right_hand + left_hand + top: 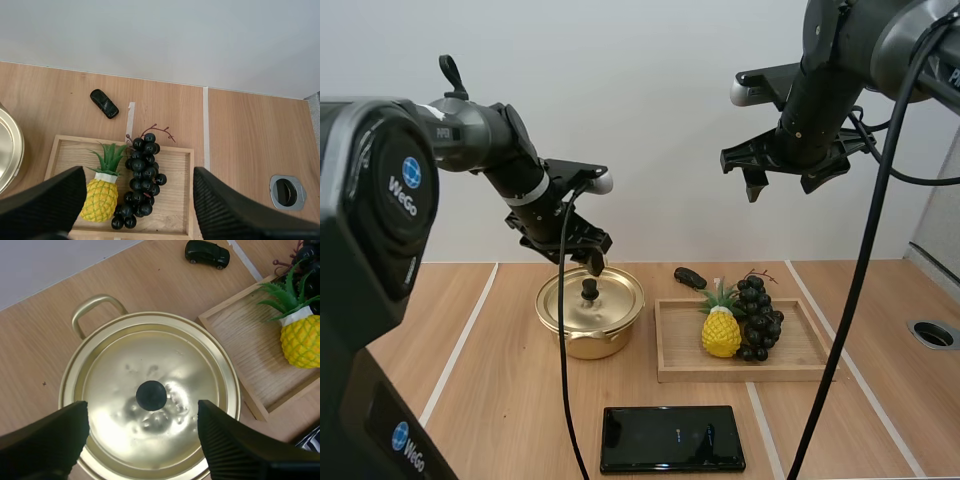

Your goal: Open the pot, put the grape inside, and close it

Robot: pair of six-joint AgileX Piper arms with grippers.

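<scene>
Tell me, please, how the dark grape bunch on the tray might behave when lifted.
The bunch of dark round grapes has a thin brown stem, so it will probably flop and dangle. Its glossy berries may slip from a pinch. It lies beside the yellow toy pineapple on the light wooden tray, so lifting might nudge that.

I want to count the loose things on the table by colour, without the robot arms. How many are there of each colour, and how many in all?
Black: 3 (bunch of grapes, toy car, phone)
Gold: 1 (pot, with its lid on)
Yellow: 1 (pineapple)
Wood: 1 (tray)
Total: 6
</scene>
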